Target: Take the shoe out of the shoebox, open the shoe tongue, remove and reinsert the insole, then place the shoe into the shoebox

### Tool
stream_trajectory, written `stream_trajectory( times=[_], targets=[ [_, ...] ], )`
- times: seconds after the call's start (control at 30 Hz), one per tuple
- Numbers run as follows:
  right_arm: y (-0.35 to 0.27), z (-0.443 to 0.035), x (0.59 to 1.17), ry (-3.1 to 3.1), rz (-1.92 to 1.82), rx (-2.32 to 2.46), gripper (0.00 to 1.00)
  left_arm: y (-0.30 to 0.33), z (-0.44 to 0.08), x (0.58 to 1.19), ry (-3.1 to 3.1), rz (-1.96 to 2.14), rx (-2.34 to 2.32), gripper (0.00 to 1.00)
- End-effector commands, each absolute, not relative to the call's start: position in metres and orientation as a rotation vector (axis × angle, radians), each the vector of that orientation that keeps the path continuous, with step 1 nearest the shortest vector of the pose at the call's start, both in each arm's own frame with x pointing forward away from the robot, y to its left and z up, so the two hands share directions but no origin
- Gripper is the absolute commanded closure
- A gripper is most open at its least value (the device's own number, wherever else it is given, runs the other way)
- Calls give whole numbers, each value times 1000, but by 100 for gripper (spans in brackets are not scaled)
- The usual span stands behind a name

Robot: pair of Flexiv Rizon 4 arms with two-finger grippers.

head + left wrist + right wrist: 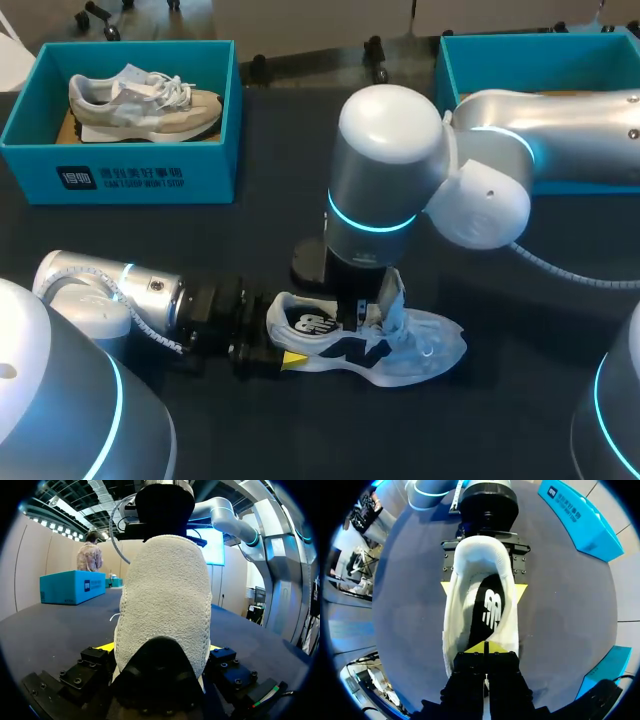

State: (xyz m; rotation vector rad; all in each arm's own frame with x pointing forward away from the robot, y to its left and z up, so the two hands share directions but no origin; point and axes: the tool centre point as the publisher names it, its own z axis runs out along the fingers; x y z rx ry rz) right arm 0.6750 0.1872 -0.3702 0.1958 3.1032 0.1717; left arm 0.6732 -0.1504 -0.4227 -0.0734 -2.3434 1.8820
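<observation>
The white sneaker sits on the dark surface. It looks light and soft-walled, so its firmer heel seems the best hold, and the left hand clamps it there. The right hand, tips narrow, is at the shoe's tongue. One shoebox holds a beige sneaker.

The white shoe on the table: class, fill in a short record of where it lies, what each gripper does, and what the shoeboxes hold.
shoe: white shoe on the table, outside both shoeboxes
insole: black insole inside the shoe
left gripper: shut on the shoe's heel
right gripper: shut, over the shoe's opening; anything pinched cannot be told
left shoebox: holds a beige shoe
right shoebox: partly hidden by the right arm
</observation>
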Motion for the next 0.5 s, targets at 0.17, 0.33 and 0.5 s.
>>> stream_trajectory(
  times=[0.17, 0.33, 0.5],
  targets=[
    [190, -380, 666, 3102, 177, 221, 100, -148, -422, 673, -2345, 1879, -73, 100],
    [193, -369, 664, 3078, 152, 222, 100, -148, -422, 673, -2345, 1879, -73, 100],
    [195, -351, 662, 3053, 104, 228, 100, -148, -422, 673, -2345, 1879, -73, 100]
  ],
)
